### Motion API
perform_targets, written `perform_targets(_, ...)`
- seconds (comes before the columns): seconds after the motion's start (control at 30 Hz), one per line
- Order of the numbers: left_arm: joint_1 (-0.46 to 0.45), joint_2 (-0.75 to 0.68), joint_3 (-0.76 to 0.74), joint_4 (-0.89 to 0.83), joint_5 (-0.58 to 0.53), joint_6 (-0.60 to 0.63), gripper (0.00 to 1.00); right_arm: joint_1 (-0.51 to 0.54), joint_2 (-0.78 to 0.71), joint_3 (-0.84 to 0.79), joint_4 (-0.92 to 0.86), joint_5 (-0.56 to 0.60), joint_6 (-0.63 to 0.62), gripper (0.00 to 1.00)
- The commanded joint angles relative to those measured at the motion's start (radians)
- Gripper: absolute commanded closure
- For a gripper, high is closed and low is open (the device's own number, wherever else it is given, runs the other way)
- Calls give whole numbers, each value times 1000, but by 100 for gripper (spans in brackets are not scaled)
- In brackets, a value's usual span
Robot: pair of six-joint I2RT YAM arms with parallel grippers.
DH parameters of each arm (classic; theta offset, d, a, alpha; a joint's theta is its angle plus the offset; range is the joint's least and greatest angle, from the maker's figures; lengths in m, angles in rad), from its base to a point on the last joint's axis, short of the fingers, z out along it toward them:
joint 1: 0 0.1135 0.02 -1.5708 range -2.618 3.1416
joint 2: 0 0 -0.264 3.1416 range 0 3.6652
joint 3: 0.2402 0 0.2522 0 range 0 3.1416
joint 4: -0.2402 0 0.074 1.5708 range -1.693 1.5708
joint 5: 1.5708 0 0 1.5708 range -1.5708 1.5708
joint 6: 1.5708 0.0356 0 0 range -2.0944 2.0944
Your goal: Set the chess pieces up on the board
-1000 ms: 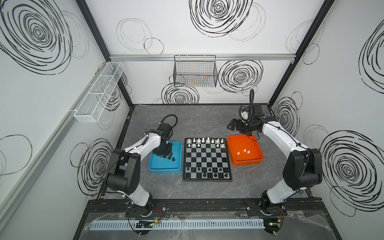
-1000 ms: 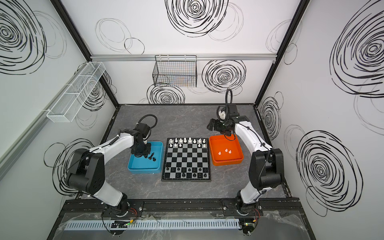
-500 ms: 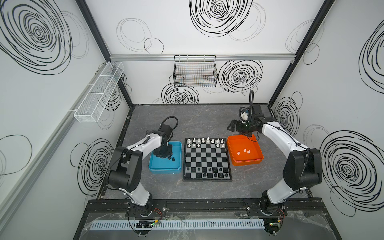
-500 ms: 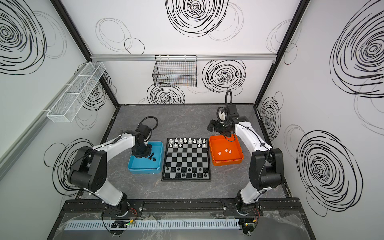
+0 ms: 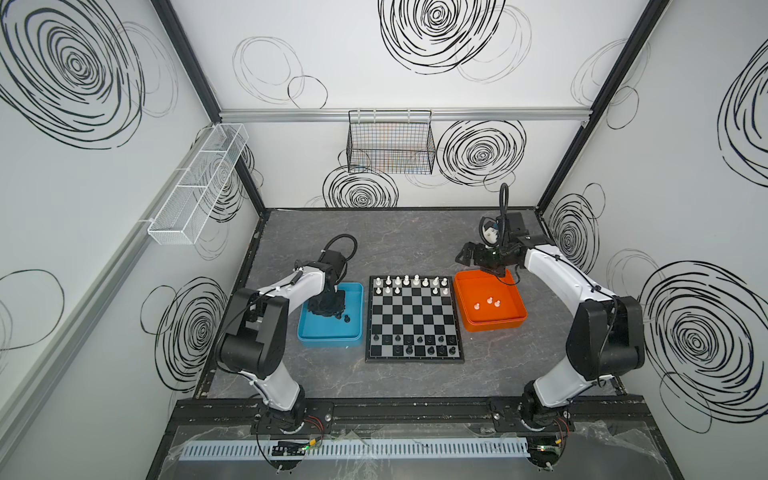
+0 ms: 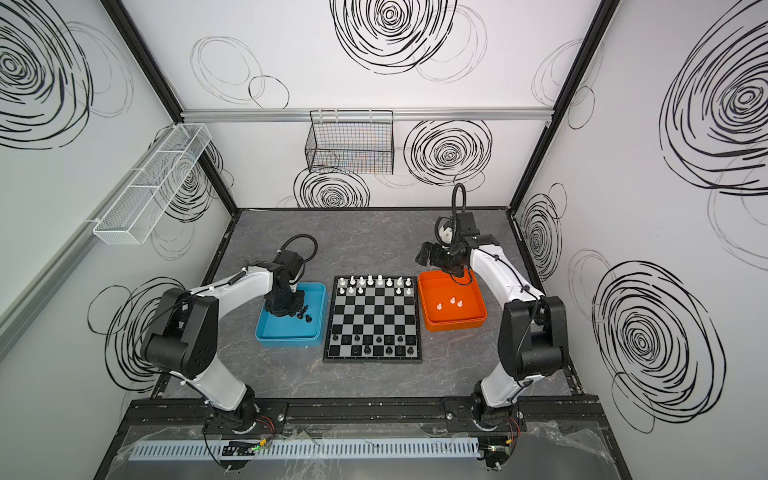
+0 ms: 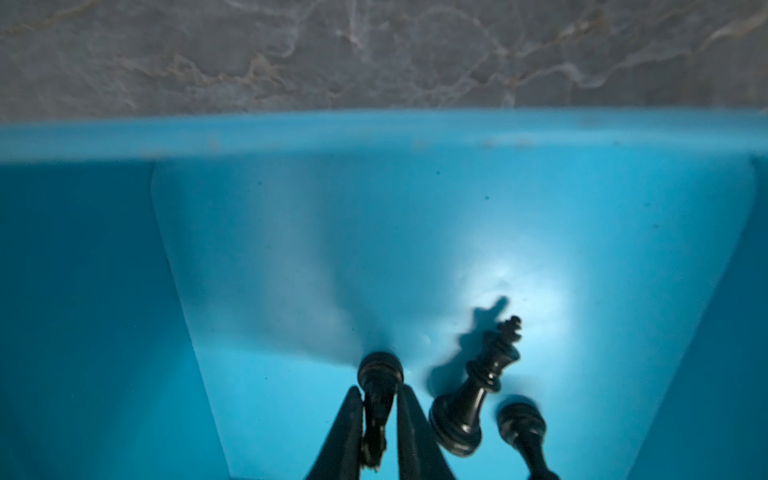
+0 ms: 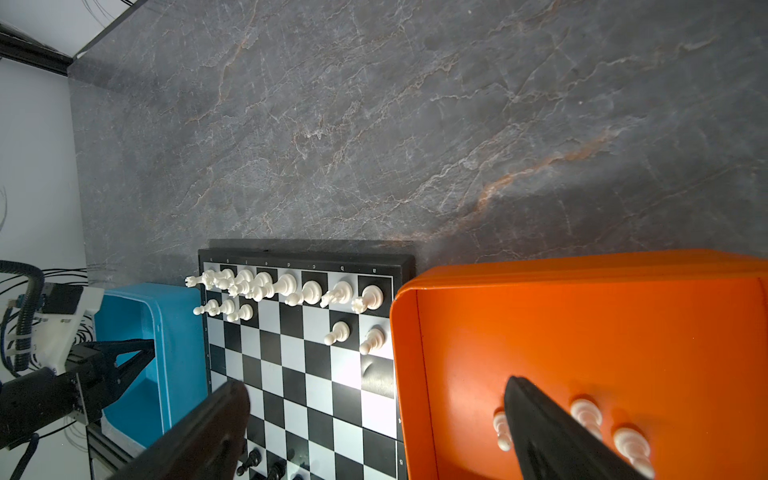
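Observation:
The board point(image 5: 413, 328) point(image 6: 374, 320) lies mid-table, with white chess pieces point(image 5: 411, 282) on its far rows and black ones point(image 5: 415, 345) on its near rows. My left gripper point(image 7: 379, 392) point(image 5: 330, 307) is down inside the blue tray point(image 5: 328, 340) and is closing on a black piece with a jagged top, with a finger on each side. A black king point(image 7: 478, 390) lies toppled beside it, next to another black piece point(image 7: 521, 422). My right gripper point(image 8: 374, 388) point(image 5: 467, 255) hangs open above the far edge of the orange tray point(image 5: 494, 324), holding nothing.
Three white pawns point(image 5: 488, 302) point(image 8: 586, 411) stand in the orange tray. A black wire basket point(image 5: 390, 145) hangs on the back wall and a white mesh shelf point(image 5: 199, 183) on the left wall. Grey marble tabletop point(image 5: 395, 241) stretches behind the board.
The left gripper's fingers are closing on the black piece in the blue tray. The right arm has not moved.

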Motion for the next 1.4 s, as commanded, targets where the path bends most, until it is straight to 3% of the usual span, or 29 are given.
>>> perform_targets(0.0, 6, 11, 22, 2, -5, 10, 86, -5, 9, -7, -8, 7, -13, 0)
perform_targets(0.23, 4, 3, 35, -20, -3, 9, 100, -6, 11, -3, -12, 8, -13, 0)
perform_targets(0.5, -47, -74, 115, -127, 25, -4, 100, -8, 3, -1, -14, 5, -16, 0)
perform_targets(0.7, -154, -124, 168, -217, 26, -65, 99, -10, 1, -2, -13, -1, -16, 0)
perform_targets(1.03, -397, -225, 112, -274, 71, -273, 99, -26, -9, -6, -10, 1, -29, 0)
perform_targets(1.37, -599, -260, 40, -230, 84, -467, 98, -45, -12, -18, -16, -22, -59, 0)
